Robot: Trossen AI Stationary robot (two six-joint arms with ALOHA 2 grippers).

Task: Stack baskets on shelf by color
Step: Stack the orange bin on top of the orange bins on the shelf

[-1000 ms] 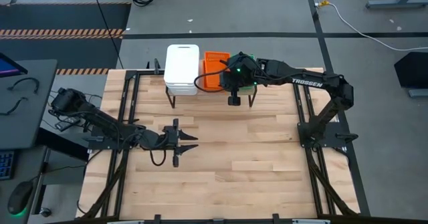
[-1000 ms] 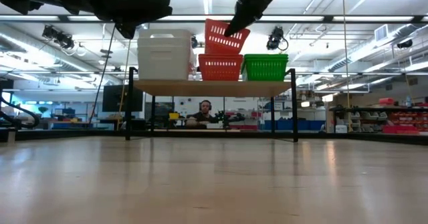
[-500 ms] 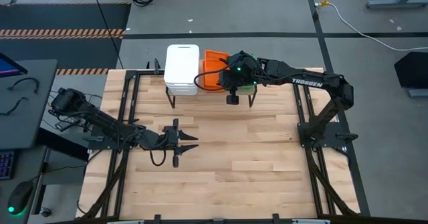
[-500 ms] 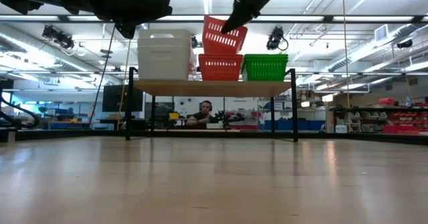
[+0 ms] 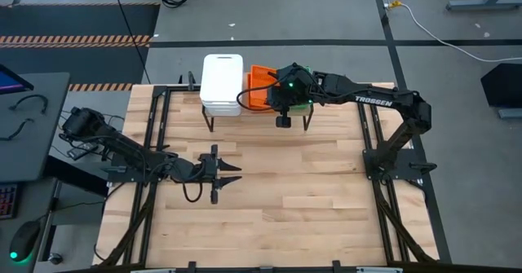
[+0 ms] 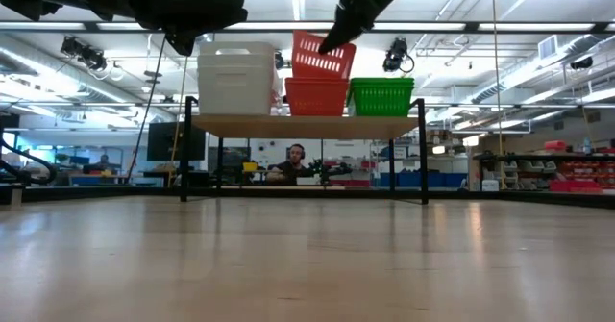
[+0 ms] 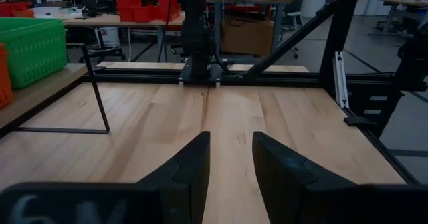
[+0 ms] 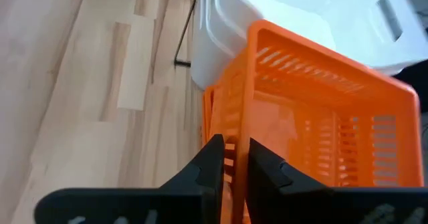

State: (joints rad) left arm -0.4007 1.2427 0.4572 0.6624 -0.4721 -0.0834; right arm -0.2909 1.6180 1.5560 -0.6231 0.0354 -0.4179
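On the shelf [image 6: 303,123] stand a white basket stack [image 6: 235,77], an orange stack [image 6: 316,97] and a green stack [image 6: 381,96]. My right gripper [image 8: 234,158] is above the shelf, shut on a tilted orange basket [image 6: 322,55] over the orange stack. In the high view that orange basket [image 5: 259,84] sits beside the white stack [image 5: 222,81], and the arm hides most of the green ones. My left gripper [image 7: 231,162] is open over the table's near left part [image 5: 216,173], touching nothing. My right gripper pinches the orange basket's side wall at its rim [image 8: 231,140], with one finger on each side of the wall. The fingers [image 6: 338,32] slant down from above onto the basket's upper right edge. The basket is tilted, its lower part at the top of the orange stack.
The shelf's thin black legs [image 5: 210,123] stand on the table's far part. Black frame rails [image 5: 155,118] run along both table sides. Bare wood [image 5: 302,191] lies between the arms. A person [image 6: 293,163] sits far behind the table.
My right gripper has stayed shut on the orange basket. The basket tipped up a little, then came down less tilted and closer onto the orange stack.
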